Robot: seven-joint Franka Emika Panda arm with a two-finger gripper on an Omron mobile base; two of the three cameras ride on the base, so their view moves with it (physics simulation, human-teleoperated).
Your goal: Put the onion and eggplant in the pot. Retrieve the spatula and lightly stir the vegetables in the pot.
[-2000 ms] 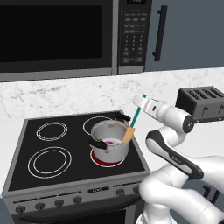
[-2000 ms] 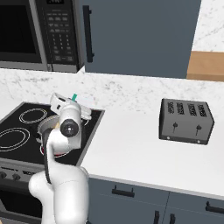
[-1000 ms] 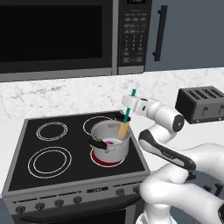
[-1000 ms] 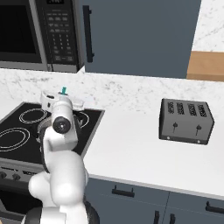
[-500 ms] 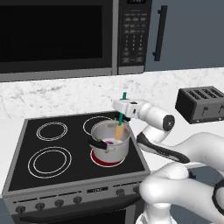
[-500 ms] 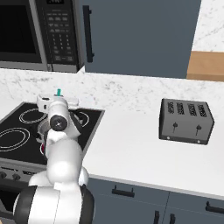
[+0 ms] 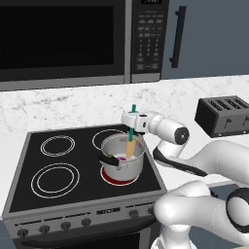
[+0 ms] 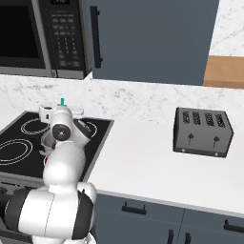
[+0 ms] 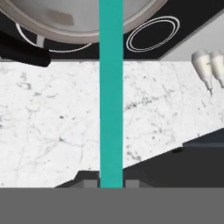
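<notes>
Gripper (image 7: 132, 120): clenched on the spatula (image 7: 131, 138) handle.
Spatula: hangs toward 6 o'clock from gripper, tan head inside the pot (image 7: 121, 158).

Even flat light; sharp; no glare

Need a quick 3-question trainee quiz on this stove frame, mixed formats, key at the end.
1. True or false: the hand is shut on the spatula.
2. Where is the spatula's tan head? A) inside the pot B) on the counter C) on the toaster
3. Fill in: the burner under the pot glows ____.

Key: 1 true; 2 A; 3 red.
</notes>
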